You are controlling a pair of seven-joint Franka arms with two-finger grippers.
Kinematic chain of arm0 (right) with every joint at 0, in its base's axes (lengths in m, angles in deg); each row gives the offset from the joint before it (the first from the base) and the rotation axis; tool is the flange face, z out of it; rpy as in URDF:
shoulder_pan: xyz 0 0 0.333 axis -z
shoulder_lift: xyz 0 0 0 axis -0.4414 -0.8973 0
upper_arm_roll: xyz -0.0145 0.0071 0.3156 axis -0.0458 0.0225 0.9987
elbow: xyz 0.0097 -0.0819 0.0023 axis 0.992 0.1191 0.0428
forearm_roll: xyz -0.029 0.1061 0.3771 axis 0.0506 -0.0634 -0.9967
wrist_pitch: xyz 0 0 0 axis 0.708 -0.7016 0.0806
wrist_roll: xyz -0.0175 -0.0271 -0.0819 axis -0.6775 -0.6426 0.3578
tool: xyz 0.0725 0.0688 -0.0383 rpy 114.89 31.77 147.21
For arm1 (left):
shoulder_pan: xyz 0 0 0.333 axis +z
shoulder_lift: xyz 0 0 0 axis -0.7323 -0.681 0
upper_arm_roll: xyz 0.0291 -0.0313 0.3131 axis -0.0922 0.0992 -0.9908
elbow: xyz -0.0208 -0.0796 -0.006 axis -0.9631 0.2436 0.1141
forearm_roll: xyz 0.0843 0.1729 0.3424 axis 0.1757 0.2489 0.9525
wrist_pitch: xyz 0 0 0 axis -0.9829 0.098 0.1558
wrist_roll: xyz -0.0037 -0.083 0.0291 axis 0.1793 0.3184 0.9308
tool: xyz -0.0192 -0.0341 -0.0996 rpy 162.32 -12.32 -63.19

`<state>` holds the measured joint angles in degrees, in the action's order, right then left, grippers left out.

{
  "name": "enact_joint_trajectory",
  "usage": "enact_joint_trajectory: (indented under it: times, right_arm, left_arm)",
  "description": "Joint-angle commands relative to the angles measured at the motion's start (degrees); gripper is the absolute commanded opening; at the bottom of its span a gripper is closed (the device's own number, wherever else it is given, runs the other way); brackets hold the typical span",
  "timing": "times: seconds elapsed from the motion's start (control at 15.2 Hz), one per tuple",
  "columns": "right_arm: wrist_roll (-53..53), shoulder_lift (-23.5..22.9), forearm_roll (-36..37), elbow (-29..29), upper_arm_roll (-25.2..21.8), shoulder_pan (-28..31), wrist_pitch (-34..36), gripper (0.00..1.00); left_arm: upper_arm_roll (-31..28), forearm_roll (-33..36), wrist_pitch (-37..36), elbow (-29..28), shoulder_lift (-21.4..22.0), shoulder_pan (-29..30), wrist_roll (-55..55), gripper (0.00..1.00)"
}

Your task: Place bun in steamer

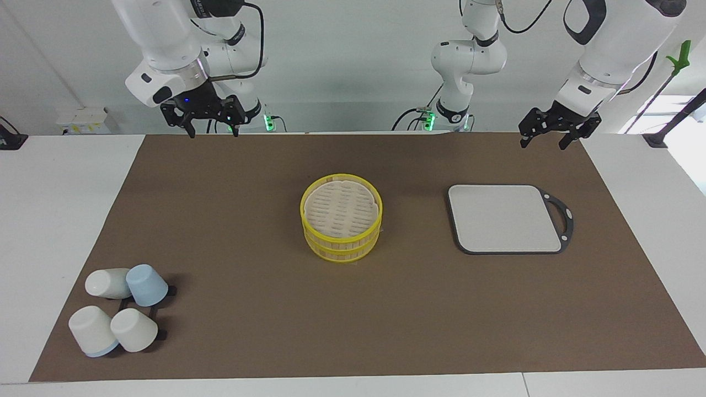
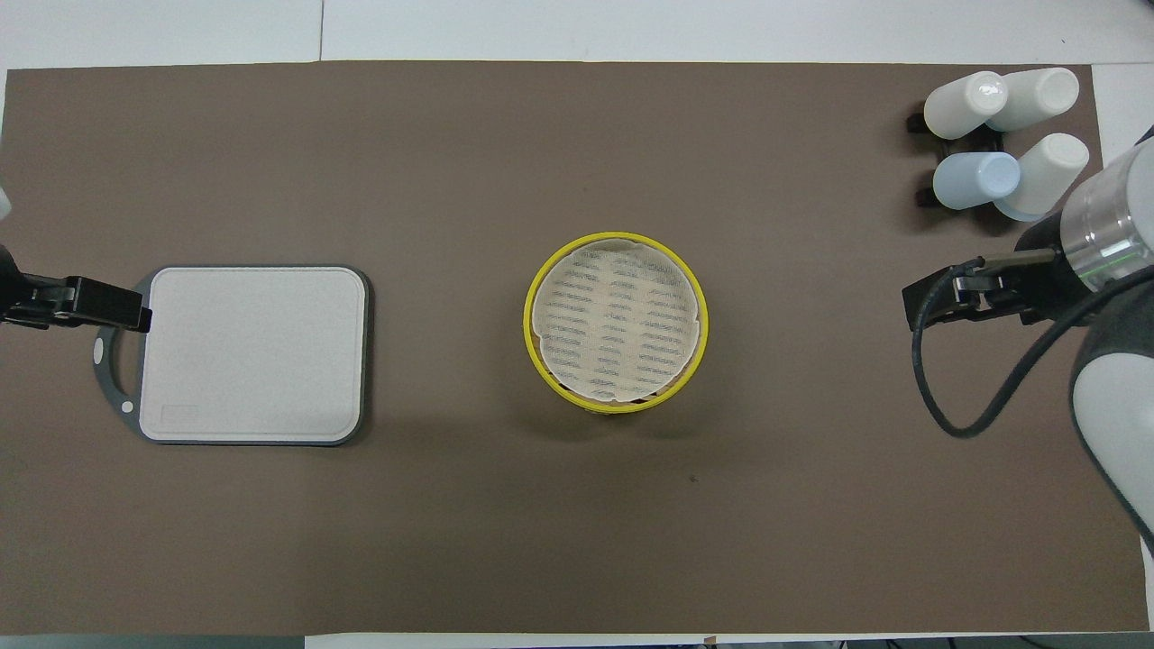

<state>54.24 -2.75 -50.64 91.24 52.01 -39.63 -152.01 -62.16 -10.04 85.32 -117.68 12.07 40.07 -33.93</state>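
The steamer (image 1: 342, 246), a round bamboo basket with yellow rims in two stacked tiers, stands at the middle of the brown mat. A white perforated liner lies in its top tier, and it also shows in the overhead view (image 2: 616, 407). No bun shows in either view. My right gripper (image 1: 213, 130) is open and empty, raised over the mat's edge by the robots at the right arm's end. My left gripper (image 1: 545, 143) is open and empty, raised over the same edge at the left arm's end. Both are well apart from the steamer.
A grey square board (image 1: 499, 218) with a dark rim and handle lies bare beside the steamer toward the left arm's end (image 2: 252, 356). Several white and pale blue upturned cups (image 1: 118, 309) sit on a black rack at the right arm's end, farther from the robots (image 2: 1001, 135).
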Motion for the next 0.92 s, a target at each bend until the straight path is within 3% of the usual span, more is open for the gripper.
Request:
enact_joint_trajectory:
  times: [0.0,0.86]
  right_arm:
    - [4.53,-0.96,2.02,-0.10,1.04,3.24,-2.48,1.00]
    - [4.72,-0.88,1.49,-0.11,1.48,4.21,-2.92,1.00]
  left_arm:
    - [0.41,-0.48,0.50,0.26,0.02,0.50,0.41,1.00]
    - [0.41,-0.48,0.50,0.26,0.02,0.24,0.41,1.00]
